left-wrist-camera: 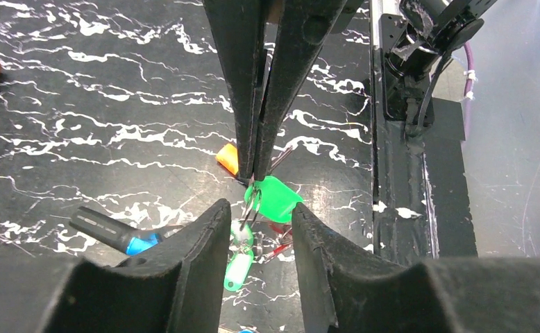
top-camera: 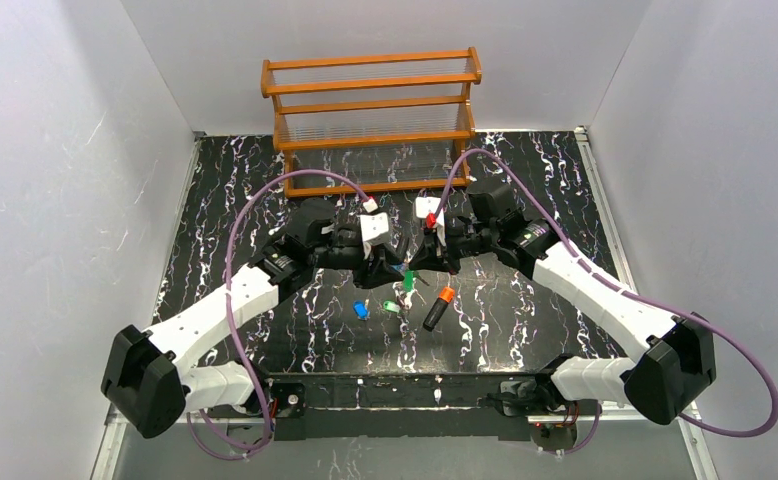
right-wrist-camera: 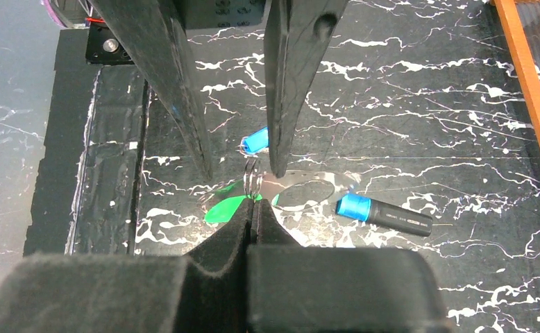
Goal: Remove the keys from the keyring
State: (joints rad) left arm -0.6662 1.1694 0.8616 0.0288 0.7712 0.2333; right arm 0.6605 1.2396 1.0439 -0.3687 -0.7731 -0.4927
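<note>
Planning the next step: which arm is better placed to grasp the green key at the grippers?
Left. The left gripper is open, the green key just ahead of its fingertips; the right gripper is shut on the small wire ring.

Robotics laboratory test cell. A black, marble-patterned table [top-camera: 525,330] is boxed in by plain white panels [top-camera: 65,150] on the left, right and far sides. Two white-and-black arms, the left arm [top-camera: 235,300] and the right arm [top-camera: 585,280], are bolted at its near edge and trail purple cables [top-camera: 240,230]. A wooden rack [top-camera: 370,110] stands at the far edge.
</note>
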